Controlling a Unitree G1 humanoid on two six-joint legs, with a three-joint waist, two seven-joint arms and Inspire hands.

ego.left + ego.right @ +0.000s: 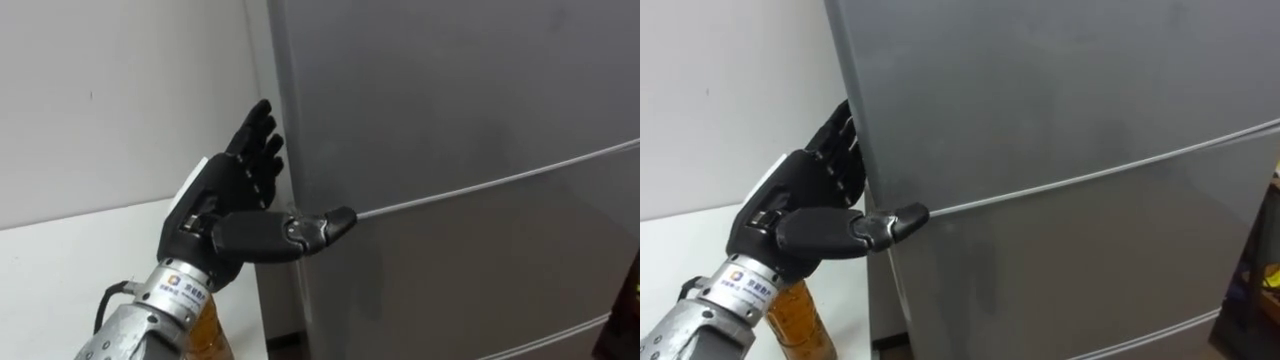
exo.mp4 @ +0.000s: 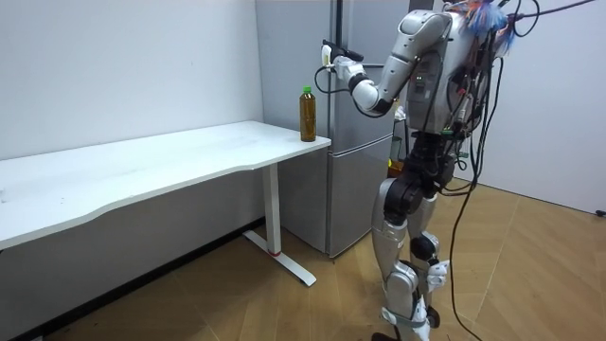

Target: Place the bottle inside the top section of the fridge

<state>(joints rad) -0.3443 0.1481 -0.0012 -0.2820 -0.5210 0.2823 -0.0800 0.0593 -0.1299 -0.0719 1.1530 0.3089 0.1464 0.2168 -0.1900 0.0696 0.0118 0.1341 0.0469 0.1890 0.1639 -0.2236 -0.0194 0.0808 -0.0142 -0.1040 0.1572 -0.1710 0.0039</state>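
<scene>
Above the amber bottle, the black left hand spreads against the smooth grey fridge

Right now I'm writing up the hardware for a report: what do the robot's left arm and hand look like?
The left hand is black, with segmented fingers and a white plate on its back. The wrist cuff is silver metal with a small orange mark; a dark cable loops beside it. The arm is pale grey.

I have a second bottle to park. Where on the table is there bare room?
The white table is bare from the bottle at its fridge-end corner toward the room view's left. It's crowded at that corner, where the left hand meets the fridge door's edge.
</scene>
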